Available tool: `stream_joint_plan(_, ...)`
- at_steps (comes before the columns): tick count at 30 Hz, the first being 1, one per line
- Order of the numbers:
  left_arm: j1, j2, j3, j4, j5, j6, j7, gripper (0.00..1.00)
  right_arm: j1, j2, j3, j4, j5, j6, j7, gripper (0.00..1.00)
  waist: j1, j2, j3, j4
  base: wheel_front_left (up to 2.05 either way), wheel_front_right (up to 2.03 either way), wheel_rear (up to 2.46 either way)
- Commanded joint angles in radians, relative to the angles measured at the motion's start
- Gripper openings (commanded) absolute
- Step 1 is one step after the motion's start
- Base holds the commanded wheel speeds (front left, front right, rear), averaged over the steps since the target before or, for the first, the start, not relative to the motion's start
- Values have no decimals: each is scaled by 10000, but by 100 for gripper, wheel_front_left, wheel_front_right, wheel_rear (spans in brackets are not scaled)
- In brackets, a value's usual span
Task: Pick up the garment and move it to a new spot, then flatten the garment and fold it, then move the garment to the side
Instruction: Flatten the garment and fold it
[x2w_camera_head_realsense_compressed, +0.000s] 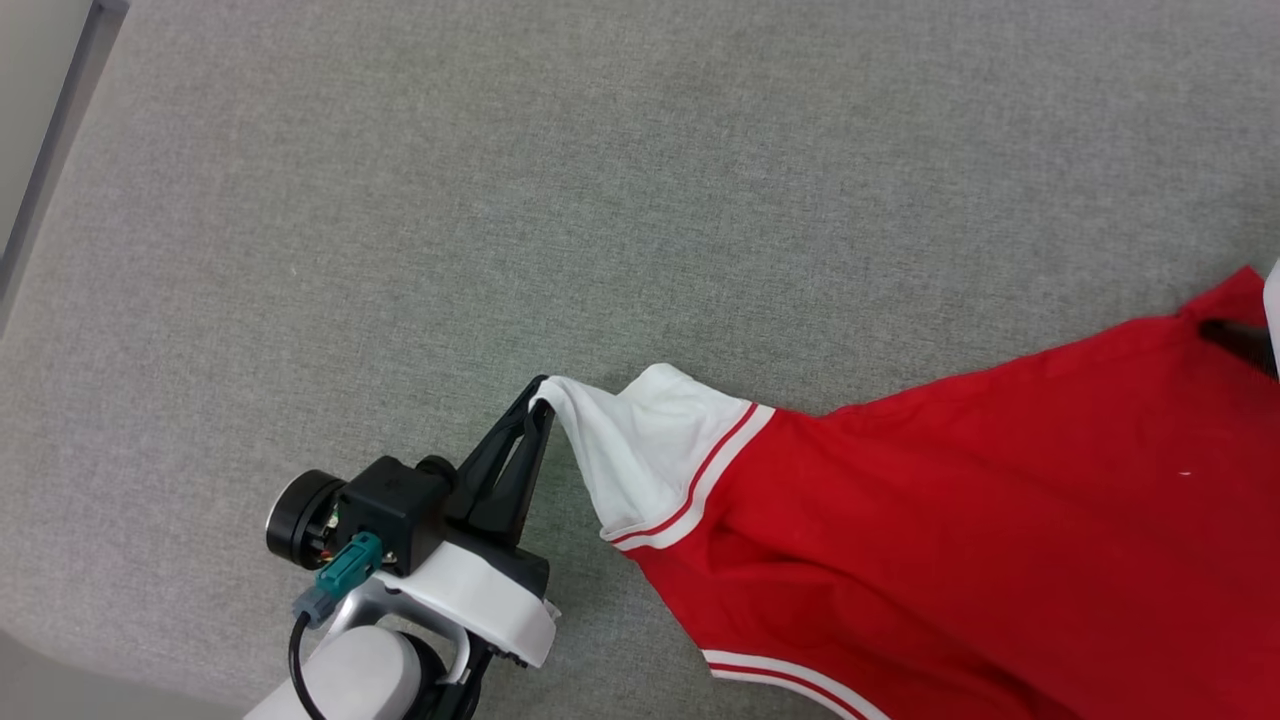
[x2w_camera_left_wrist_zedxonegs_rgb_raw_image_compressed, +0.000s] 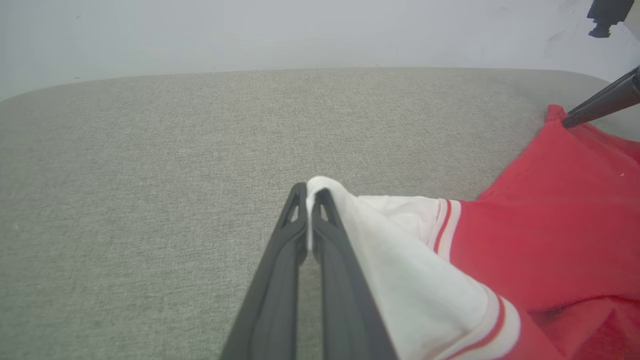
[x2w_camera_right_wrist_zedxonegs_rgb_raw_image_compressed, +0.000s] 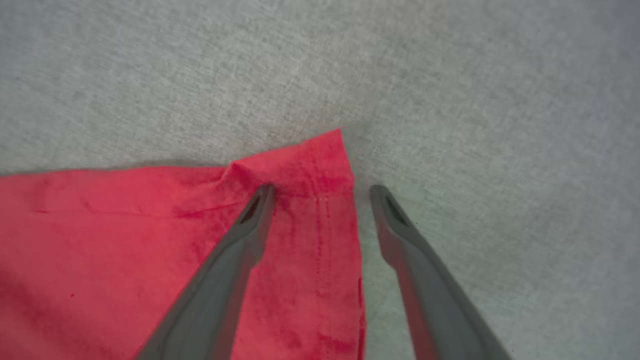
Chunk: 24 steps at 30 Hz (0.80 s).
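The shirt (x2w_camera_head_realsense_compressed: 1000, 520) lies toward the surface's (x2w_camera_head_realsense_compressed: 500, 200) right edge. The left end effector (x2w_camera_head_realsense_compressed: 538, 395) pinches its white sleeve tip; the right end effector (x2w_camera_right_wrist_zedxonegs_rgb_raw_image_compressed: 320, 192) stands wide astride a red hem corner. That thin pinch could slip if tugged, bunching the shirt.

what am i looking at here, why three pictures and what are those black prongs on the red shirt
It is a two-armed robot working on a grey padded surface. One picture comes from a camera on its head, the other two from cameras on its wrists. The black prongs are gripper fingers. The left gripper is shut on the white sleeve of the shirt, pulling it out sideways. The right gripper is open, its fingers either side of a red hem corner, one finger on the cloth.
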Motion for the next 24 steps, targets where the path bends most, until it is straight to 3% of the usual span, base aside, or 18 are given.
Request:
stream_joint_plan(1, -174, -79, 3, 53, 83, -18, -65, 0, 139, 45, 147, 303, -58, -7, -110, 100, -2, 0, 119, 84, 0, 0, 0)
stream_joint_plan(7, -250, -133, 3, 226, 57, -70, -116, 0, 692, 232, 640, 1104, 169, -6, -528, 100, -2, 0, 168, 62, 0, 0, 0)
stream_joint_plan(8, -237, -123, 14, 252, 43, -71, -129, 0, 686, 243, 703, 1130, 235, -6, -645, 44, -2, 0, 147, 28, 0, 0, 0)
stream_joint_plan(9, -223, -110, 21, 276, 27, -68, -139, 0, 630, 211, 741, 1131, 301, -6, -815, 0, -2, 0, 112, -5, 0, 0, 0)
stream_joint_plan(17, 50, 15, 93, 542, -79, -47, -182, 0, -164, -168, 743, 982, 431, -10, -2998, 0, -2, 0, -684, -398, 0, 0, 0)
stream_joint_plan(24, -22, 252, 246, 583, -132, -92, -186, 0, 166, -411, 1018, 448, 723, -9, -5009, 0, -2, 0, -1704, -763, 0, 0, 0)
